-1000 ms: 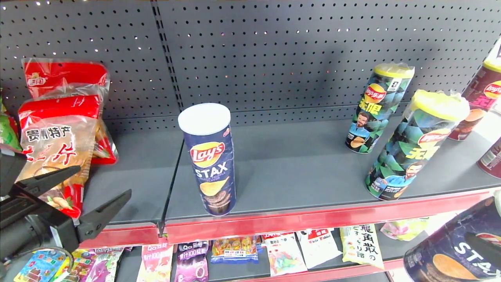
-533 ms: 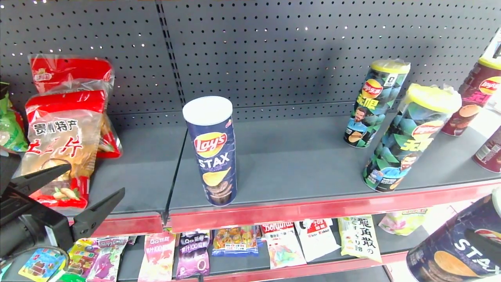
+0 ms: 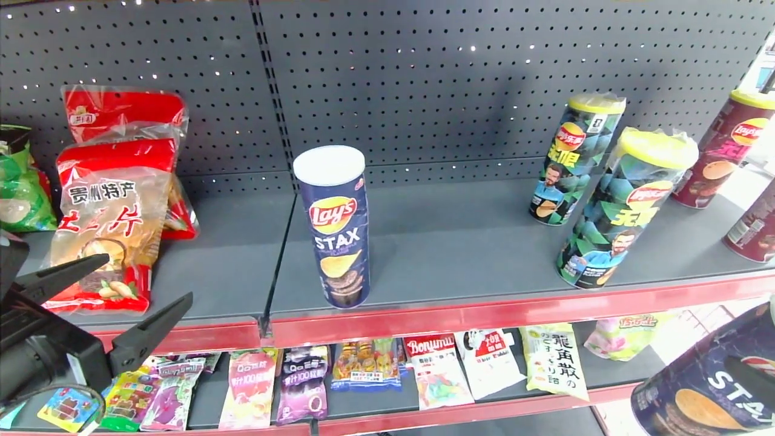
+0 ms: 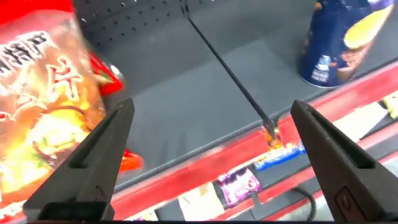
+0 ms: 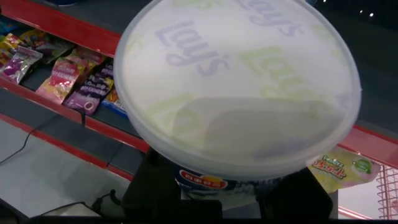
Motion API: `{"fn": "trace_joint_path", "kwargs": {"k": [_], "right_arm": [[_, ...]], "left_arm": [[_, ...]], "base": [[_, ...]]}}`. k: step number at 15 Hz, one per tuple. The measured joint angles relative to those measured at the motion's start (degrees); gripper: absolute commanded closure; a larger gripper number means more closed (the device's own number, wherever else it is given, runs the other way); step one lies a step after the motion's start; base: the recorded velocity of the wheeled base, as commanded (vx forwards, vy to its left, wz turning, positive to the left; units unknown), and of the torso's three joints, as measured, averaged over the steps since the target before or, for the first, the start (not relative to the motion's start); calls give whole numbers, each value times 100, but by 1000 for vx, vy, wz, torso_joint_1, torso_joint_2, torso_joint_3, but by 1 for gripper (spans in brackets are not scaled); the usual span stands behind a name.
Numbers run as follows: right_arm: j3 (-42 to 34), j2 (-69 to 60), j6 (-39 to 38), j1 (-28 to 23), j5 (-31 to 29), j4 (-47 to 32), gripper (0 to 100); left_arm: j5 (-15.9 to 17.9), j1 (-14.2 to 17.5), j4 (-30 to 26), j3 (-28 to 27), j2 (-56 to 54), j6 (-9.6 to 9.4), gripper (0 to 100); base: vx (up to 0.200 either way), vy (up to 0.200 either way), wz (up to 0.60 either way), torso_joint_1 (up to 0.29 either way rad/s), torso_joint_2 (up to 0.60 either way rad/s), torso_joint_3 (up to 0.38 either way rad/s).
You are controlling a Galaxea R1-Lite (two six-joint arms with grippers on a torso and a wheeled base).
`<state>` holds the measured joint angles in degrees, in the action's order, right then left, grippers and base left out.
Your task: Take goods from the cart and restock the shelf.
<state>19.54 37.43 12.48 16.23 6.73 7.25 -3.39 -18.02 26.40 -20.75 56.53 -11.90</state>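
I have the shelf (image 3: 484, 248) ahead of both jaws. Left jaws spread wide, nothing between them; red snack bag (image 3: 106, 224) just beyond one tip, upright blue chip can (image 3: 336, 227) past the other. Right jaws pinch second blue can (image 3: 708, 387), short of the shelf edge.

Dark grey pegboard back panel (image 3: 424, 79) behind, pinpoints of light through its holes. Grey shelf (image 3: 460, 242) ahead of left gripper (image 3: 148, 278); red front rail (image 3: 484, 312). Thin divider (image 3: 281, 254) just beyond gripper. Lower shelf (image 3: 636, 372) beneath.
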Motion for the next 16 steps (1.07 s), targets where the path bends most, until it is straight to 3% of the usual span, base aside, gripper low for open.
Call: {"fn": "trace_joint_path", "kwargs": {"k": [2,8,11,16], "right_arm": [[-9,-2,-1,0,-2,-1,100],[-83,-85,10,-5,-30,-6,100],[-108,-121,7,-9,-118,0,100],[-160,-184,5,2,-99,10,100]], "left_arm": [[0,0,-9,-2,-20,2,0],[-5,0,2,24,-129,0,0],[-5,0,-7,44,-176,-26,0],[-2,0,-7,2,-179,-33,0]], "base": [[0,200,0,22,10,-5],[0,0,0,0,0,0],[0,0,600,4,4,4],[0,0,0,0,0,0]]}}
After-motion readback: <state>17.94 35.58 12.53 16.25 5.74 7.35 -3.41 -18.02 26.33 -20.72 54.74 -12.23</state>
